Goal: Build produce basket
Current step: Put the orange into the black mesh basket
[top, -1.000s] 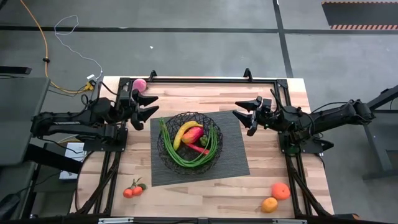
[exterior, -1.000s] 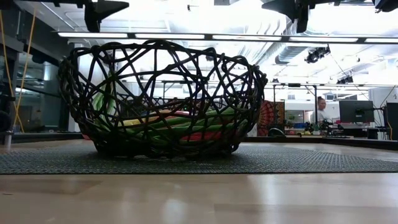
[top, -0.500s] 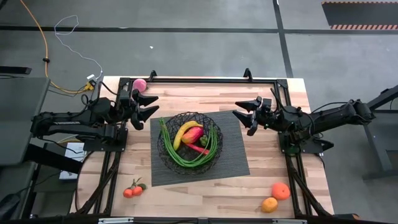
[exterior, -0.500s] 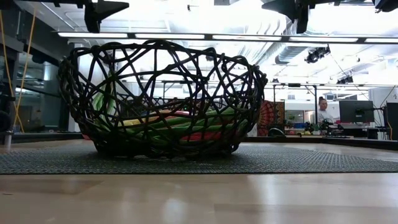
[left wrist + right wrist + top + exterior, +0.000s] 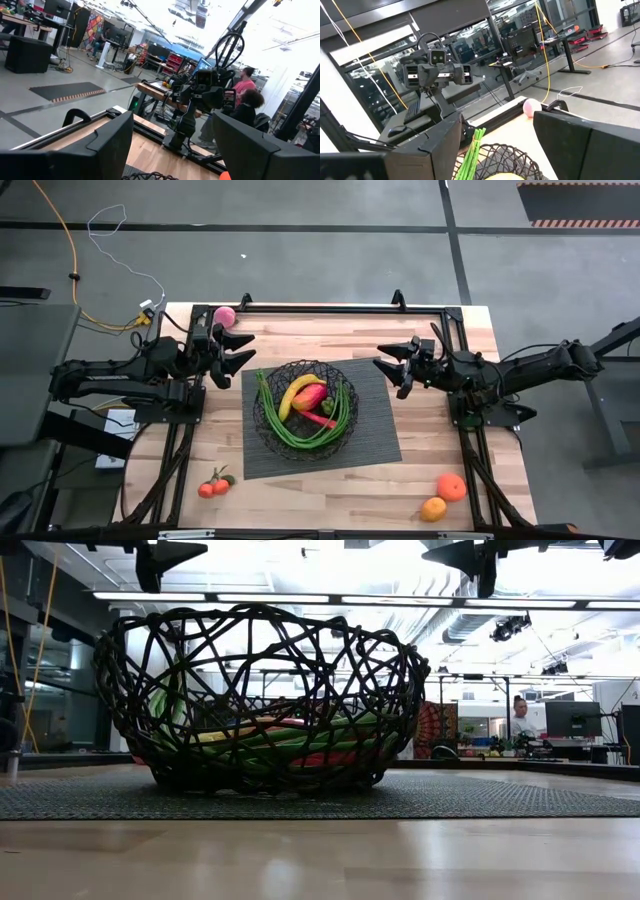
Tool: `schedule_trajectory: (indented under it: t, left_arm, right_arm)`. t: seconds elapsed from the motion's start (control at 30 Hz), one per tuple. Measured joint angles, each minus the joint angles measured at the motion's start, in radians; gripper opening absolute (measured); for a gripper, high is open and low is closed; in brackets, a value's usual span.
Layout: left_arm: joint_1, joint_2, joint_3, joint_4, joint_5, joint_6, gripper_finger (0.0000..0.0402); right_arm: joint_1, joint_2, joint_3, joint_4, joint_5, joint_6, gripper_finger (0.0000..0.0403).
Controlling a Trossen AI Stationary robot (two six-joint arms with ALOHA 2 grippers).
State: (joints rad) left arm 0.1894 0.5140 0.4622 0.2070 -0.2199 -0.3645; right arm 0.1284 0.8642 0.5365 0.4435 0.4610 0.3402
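Observation:
The black wire-mesh basket [image 5: 303, 409] stands on a dark ribbed mat [image 5: 370, 442] at the table's middle. It holds a yellow banana [image 5: 297, 393], a red-orange mango [image 5: 311, 397], a red chili, a dark green piece and long green beans [image 5: 344, 412]. A pink ball [image 5: 225, 316] lies at the far left corner. My left gripper [image 5: 240, 347] is open and empty, raised left of the basket. My right gripper [image 5: 392, 366] is open and empty, raised right of it.
Two oranges [image 5: 444, 495] lie at the near right. Small tomatoes [image 5: 214, 484] lie at the near left. Bare wood shows around the mat. In the low view the basket [image 5: 262, 700] fills the middle. People show in the room beyond the table.

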Motion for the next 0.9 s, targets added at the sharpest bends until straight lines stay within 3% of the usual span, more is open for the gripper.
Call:
schedule_trajectory:
  t: [0.17,0.47,0.67,0.8,0.9]
  left_arm:
    - [0.0,0.0,0.0,0.0,0.0,0.0,0.0257]
    - [0.0,0.0,0.0,0.0,0.0,0.0,0.0257]
    - [0.0,0.0,0.0,0.0,0.0,-0.002,0.0257]
    - [0.0,0.0,0.0,0.0,-0.012,0.0,0.0257]
    - [0.0,0.0,0.0,0.0,-0.025,0.0,0.0257]
  right_arm:
    - [0.0,0.0,0.0,-0.007,0.0,0.047,0.0254]
    - [0.0,0.0,0.0,-0.104,-0.008,0.094,0.0391]
    - [0.001,-0.002,0.0,-0.132,-0.06,0.25,0.0374]
    - [-0.003,-0.001,0.0,-0.142,-0.174,0.297,0.037]
    - [-0.017,-0.001,0.026,-0.216,-0.304,0.443,0.037]
